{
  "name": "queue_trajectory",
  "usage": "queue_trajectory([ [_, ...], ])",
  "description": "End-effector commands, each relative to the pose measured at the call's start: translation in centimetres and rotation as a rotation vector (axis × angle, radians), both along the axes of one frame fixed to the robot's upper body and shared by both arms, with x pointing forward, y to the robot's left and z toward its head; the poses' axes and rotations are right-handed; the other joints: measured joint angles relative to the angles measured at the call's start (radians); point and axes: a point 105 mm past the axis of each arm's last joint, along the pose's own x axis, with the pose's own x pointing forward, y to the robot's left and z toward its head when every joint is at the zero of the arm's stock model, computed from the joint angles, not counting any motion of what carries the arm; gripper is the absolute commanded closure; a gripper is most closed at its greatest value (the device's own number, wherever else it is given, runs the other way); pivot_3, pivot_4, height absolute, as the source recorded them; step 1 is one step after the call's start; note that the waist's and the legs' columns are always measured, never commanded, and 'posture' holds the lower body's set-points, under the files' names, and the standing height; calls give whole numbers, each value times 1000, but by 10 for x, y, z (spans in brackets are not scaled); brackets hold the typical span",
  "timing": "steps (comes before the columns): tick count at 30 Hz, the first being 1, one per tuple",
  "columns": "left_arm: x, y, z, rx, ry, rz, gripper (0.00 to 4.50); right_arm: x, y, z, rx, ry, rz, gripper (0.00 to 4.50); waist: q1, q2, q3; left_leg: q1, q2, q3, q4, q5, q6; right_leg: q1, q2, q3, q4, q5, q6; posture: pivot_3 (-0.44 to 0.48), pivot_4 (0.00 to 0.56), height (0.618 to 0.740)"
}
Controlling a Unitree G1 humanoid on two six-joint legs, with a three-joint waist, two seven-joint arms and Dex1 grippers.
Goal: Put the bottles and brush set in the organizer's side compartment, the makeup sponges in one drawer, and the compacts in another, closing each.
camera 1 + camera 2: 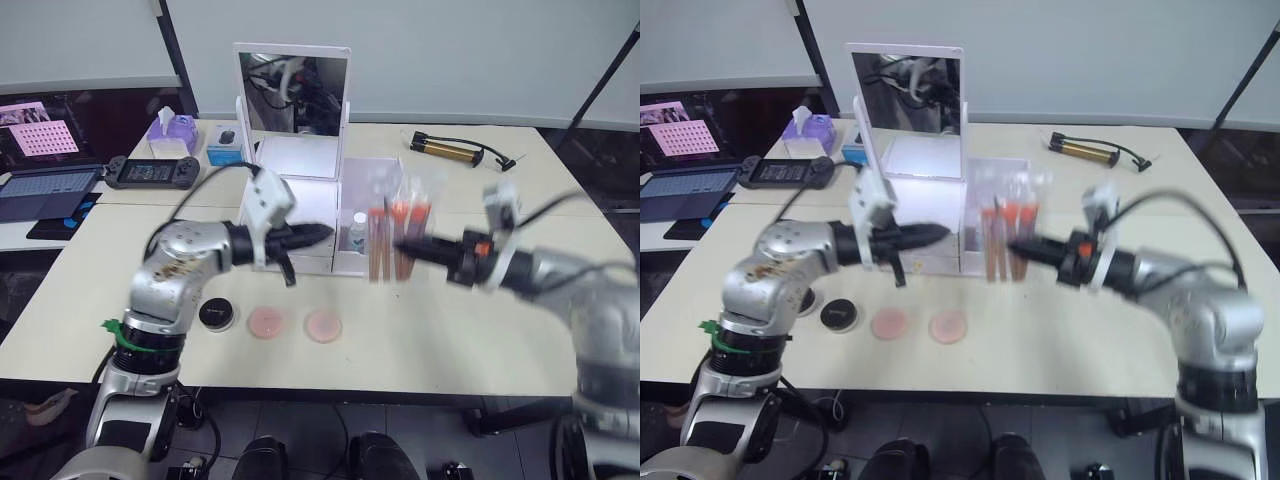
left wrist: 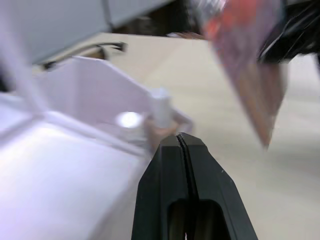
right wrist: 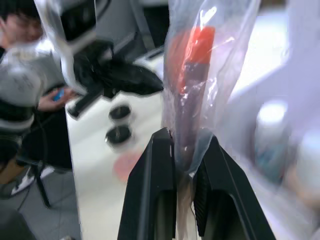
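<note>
The white organizer point(image 1: 300, 160) stands mid-table, its mirror point(image 1: 290, 90) upright and its side compartment point(image 1: 372, 170) on the right. A white-capped bottle point(image 1: 358, 228) stands in that compartment, and the left wrist view shows a beige bottle point(image 2: 159, 131) there. My right gripper point(image 1: 408, 246) is shut on the brush set point(image 1: 398, 225), holding the clear packet upright just beside the compartment. My left gripper point(image 1: 322, 235) is shut and empty in front of the organizer's drawers. Two pink makeup sponges point(image 1: 266, 322) point(image 1: 323, 326) lie near the front edge, and two black compacts point(image 3: 120, 112) point(image 3: 118, 134) lie to their left.
A hand pump point(image 1: 450, 150) lies at the back right. A tissue box point(image 1: 172, 130), a small blue box point(image 1: 225, 150), a game controller point(image 1: 152, 172) and a laptop point(image 1: 40, 190) sit at the back left. A seated person point(image 3: 20, 75) is beside the table.
</note>
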Motion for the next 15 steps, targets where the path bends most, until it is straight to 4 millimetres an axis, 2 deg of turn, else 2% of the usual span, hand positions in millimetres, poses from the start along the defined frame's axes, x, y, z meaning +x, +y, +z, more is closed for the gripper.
queue_trajectory([
  [1, -8, 21, 15, -30, -31, 21, 4500, 17, 1, 21, -59, -172, -13, 4401, 0, 0, 0, 0, 0, 0, 0, 0, 0, 0, 0, 0, 0, 0, 0, 0, 150, 706],
  [4, -20, 29, 14, -31, -10, 4, 4500, 37, 6, 35, -104, -293, -6, 4401, -1, 1, 0, 0, 0, 2, 0, 0, 0, 0, -1, 1, -1, 0, 0, 0, 150, 706],
  [6, -30, 31, 11, -26, 6, -9, 4500, 58, 11, 42, -139, -372, -32, 4401, -1, 1, 1, 0, 0, 4, 0, 0, 0, 0, -1, 1, -1, 0, 0, 0, 150, 706],
  [10, -46, 29, 10, -61, 27, -22, 4500, 87, 18, 46, -152, -453, -70, 4401, 1, 1, 1, -1, 1, 8, 0, 0, 0, -1, -1, 0, 0, 0, 0, 0, 150, 706],
  [15, -63, 30, 8, -98, 61, -6, 4500, 113, 22, 39, -161, -513, -155, 4401, -1, 1, 1, 0, 1, 9, 0, 1, -3, -1, -2, 1, 0, 0, 0, 0, 150, 706],
])
